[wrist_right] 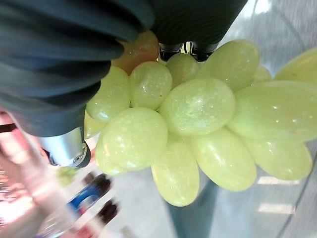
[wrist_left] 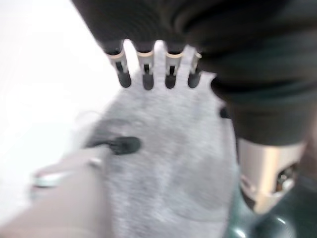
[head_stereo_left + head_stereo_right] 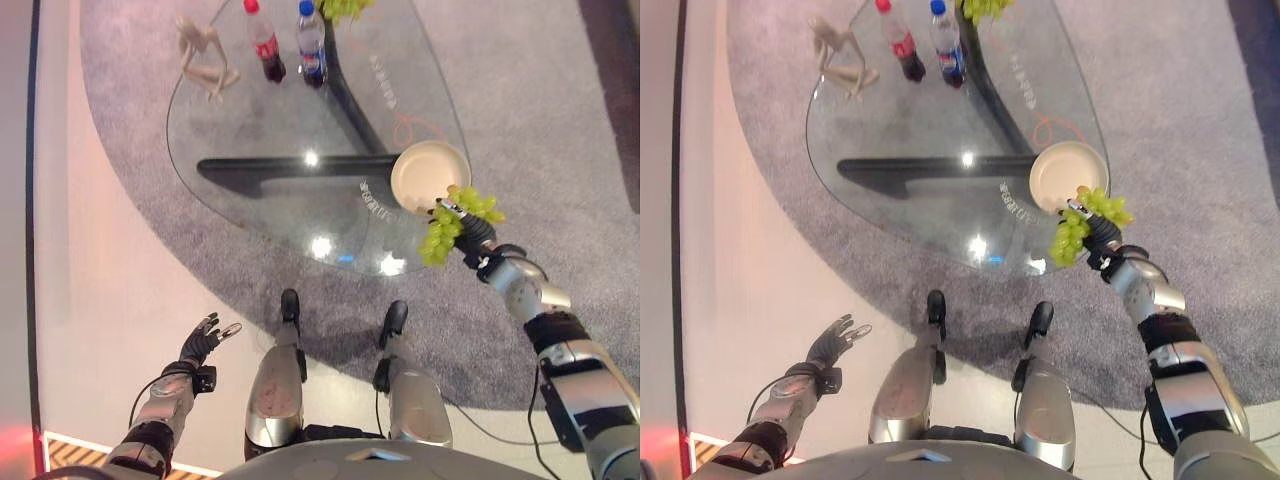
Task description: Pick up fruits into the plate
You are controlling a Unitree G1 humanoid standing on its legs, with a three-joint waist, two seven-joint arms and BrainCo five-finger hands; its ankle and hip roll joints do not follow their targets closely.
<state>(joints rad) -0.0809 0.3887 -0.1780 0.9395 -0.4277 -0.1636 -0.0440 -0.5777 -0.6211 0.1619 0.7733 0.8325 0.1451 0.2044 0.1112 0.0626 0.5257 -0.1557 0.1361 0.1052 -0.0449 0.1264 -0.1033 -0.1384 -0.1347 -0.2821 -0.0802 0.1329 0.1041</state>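
Beside the plate (image 3: pixel 429 175), our right hand (image 3: pixel 470 228) grips a grape bunch (image 3: pixel 450 222).
We hold it at the plate's near rim for the drop; left hand (image 3: pixel 205 337) hangs slack, well off.

Glass table (image 3: pixel 290 120) on grey rug (image 3: pixel 130 110): plate (image 3: pixel 425 175), 2 bottles (image 3: pixel 265 45), wooden figure (image 3: pixel 205 55), grapes (image 3: pixel 345 8).

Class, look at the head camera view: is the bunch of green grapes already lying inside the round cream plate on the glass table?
No. The bunch of green grapes hangs from the right hand at the edge of the round cream plate, which holds nothing.
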